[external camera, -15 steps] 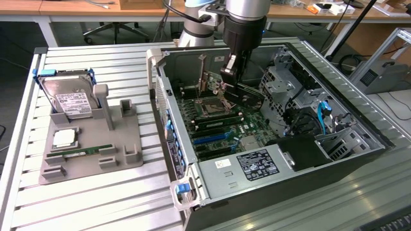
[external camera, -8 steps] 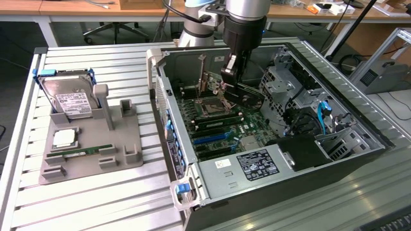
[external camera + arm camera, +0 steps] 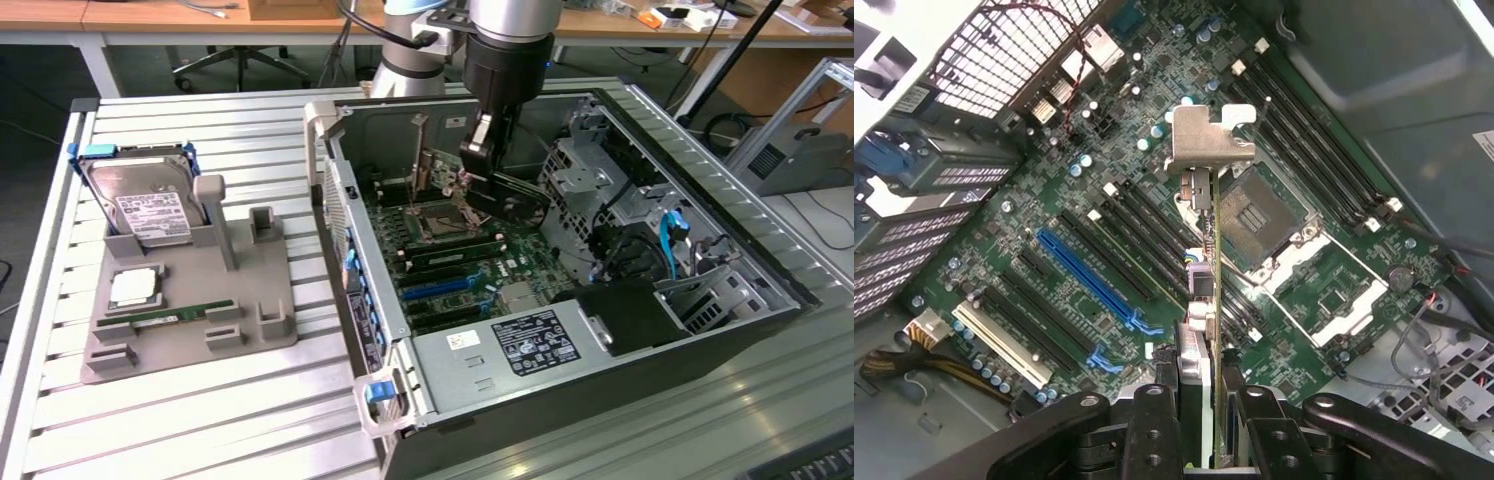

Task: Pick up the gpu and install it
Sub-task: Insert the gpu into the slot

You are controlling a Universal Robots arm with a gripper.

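gpu (image 3: pixel 1201 285) clamped in tool (image 3: pixel 1202 405) (edge-on), above motherboard (image 3: pixel 1054 205)

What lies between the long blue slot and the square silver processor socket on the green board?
In the wrist view, parallel black slots lie between the blue slot and the socket; the gripper holds a thin dark card edge-on above them.

The grey robot arm (image 3: pixel 511 30) runs out past the top edge of the exterior view, and the open black computer case (image 3: pixel 727 340) is clipped at the lower edge. In the wrist view the gpu (image 3: pixel 1213 235), a thin dark card with a silver-grey metal bracket, shows edge-on. Its faces can't be made out, and its near end disappears between the black fingers (image 3: pixel 1154 420) of the hand (image 3: pixel 1204 400). Print on the white label (image 3: pixel 151 215) of the boxy silver hard drive (image 3: pixel 131 183) is too small to read.
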